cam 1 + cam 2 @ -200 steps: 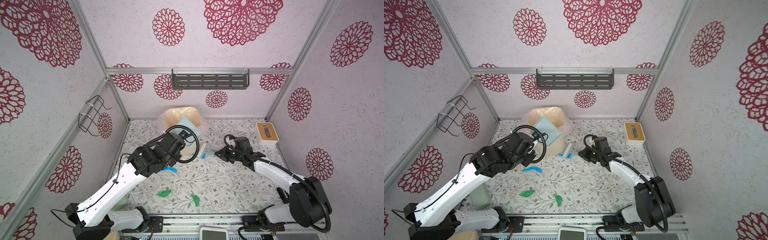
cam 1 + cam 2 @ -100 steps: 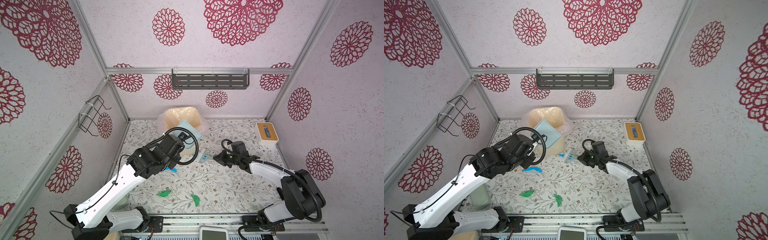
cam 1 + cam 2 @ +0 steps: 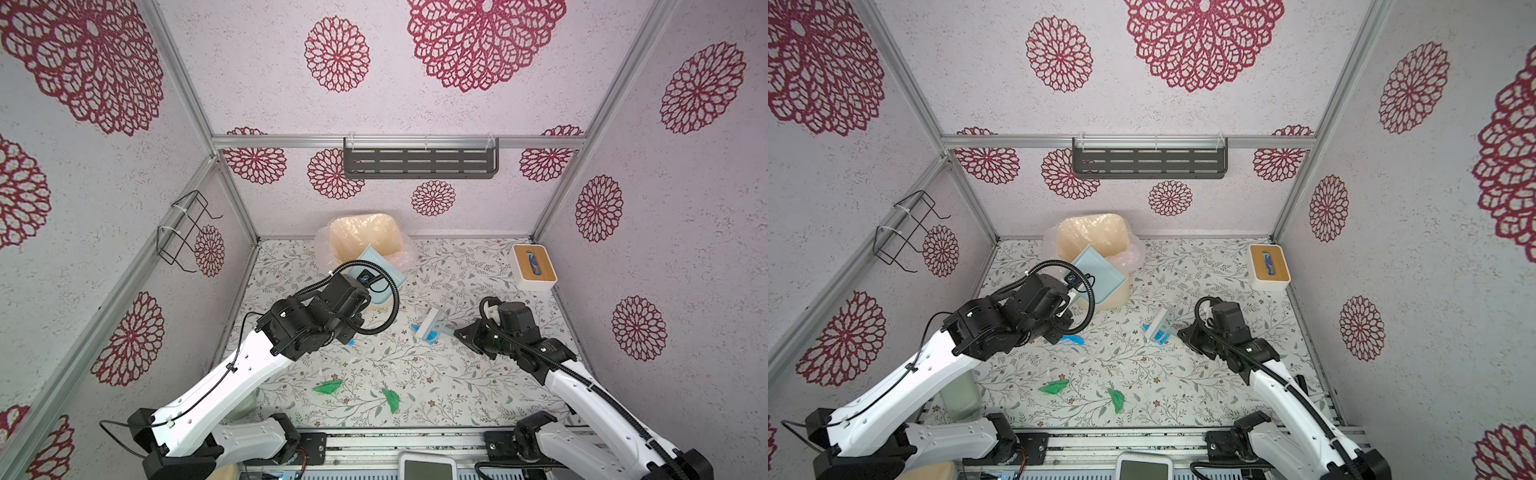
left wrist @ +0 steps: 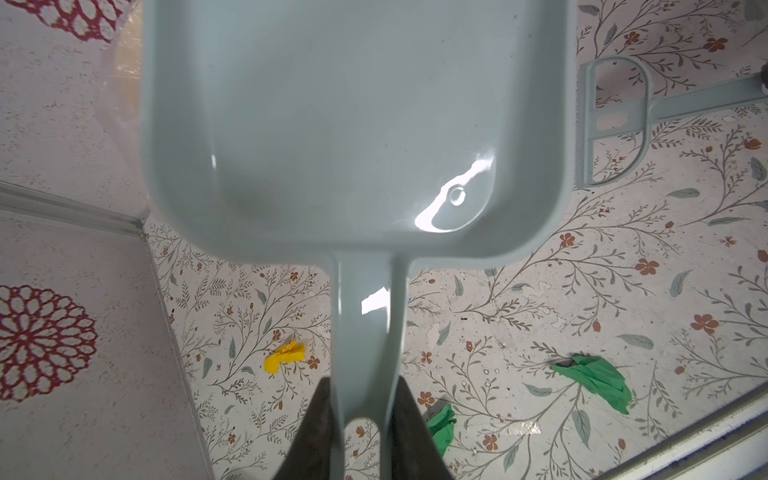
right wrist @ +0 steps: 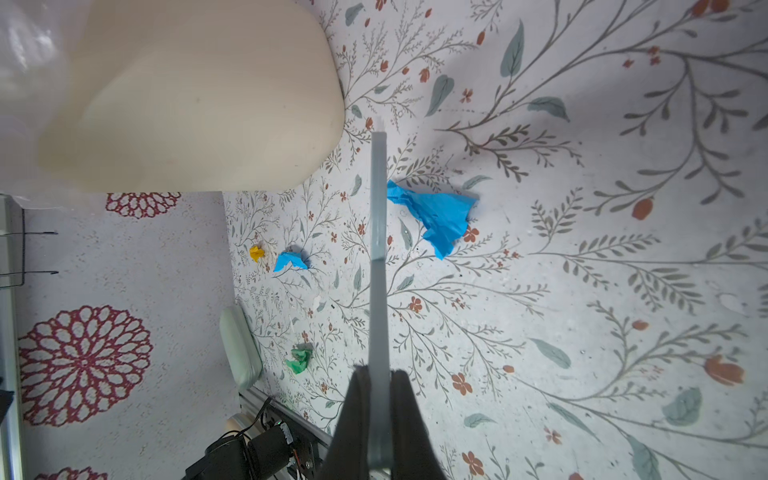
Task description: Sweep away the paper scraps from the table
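Paper scraps [image 5: 432, 216], five in view, lie scattered on the table [image 3: 457, 374] as the right gripper [image 5: 379, 399] clamps the thin handle of the one brush [image 3: 432, 325], its head against a blue scrap [image 3: 432, 337] near the middle. A second blue scrap [image 3: 1073, 340] lies partly under the left arm's wrist, two green scraps [image 3: 327, 387] lie near the front edge, and one yellow scrap [image 4: 284, 356] lies close to the left wall. The left gripper [image 4: 365, 399] is clenched on the handle of the one dustpan [image 4: 353, 124], held tilted over the single lined bin [image 3: 365, 237] by the back wall. One tissue box [image 3: 533, 270] stands in the far right corner, with bare patterned surface between it and the brush.
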Controlling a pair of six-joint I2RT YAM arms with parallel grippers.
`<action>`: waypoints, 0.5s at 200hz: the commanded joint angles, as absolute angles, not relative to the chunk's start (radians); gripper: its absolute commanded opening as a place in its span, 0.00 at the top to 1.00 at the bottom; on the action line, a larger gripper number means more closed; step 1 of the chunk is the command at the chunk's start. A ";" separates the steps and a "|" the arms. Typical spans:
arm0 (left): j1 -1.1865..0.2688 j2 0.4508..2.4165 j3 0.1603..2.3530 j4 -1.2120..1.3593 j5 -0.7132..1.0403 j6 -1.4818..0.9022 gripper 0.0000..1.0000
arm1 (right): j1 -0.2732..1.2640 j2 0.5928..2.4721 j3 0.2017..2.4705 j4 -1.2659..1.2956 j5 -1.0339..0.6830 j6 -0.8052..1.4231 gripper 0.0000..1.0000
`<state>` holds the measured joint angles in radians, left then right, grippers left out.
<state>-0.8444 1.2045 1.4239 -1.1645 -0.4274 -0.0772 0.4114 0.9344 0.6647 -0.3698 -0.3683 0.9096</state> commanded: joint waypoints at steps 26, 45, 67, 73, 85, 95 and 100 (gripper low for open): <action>-0.881 1.239 1.405 -1.124 -0.343 -0.124 1.00 | 0.441 1.093 0.725 -0.250 -0.422 0.841 1.00; -0.904 1.248 1.389 -1.118 -0.326 -0.149 1.00 | 0.449 1.162 0.776 -0.237 -0.451 0.769 1.00; -0.933 1.256 1.367 -1.115 -0.321 -0.179 1.00 | 0.448 1.214 0.817 -0.300 -0.454 0.690 1.00; -0.937 1.257 1.360 -1.112 -0.318 -0.187 1.00 | 0.446 1.224 0.825 -0.330 -0.447 0.671 1.00; -0.946 1.259 1.347 -1.111 -0.317 -0.202 1.00 | 0.442 1.240 0.828 -0.385 -0.430 0.637 1.00; -0.950 1.259 1.338 -1.109 -0.312 -0.211 1.00 | 0.432 1.241 0.818 -0.419 -0.420 0.623 1.00; -0.952 1.259 1.334 -1.109 -0.309 -0.214 1.00 | 0.425 1.237 0.812 -0.435 -0.418 0.620 1.00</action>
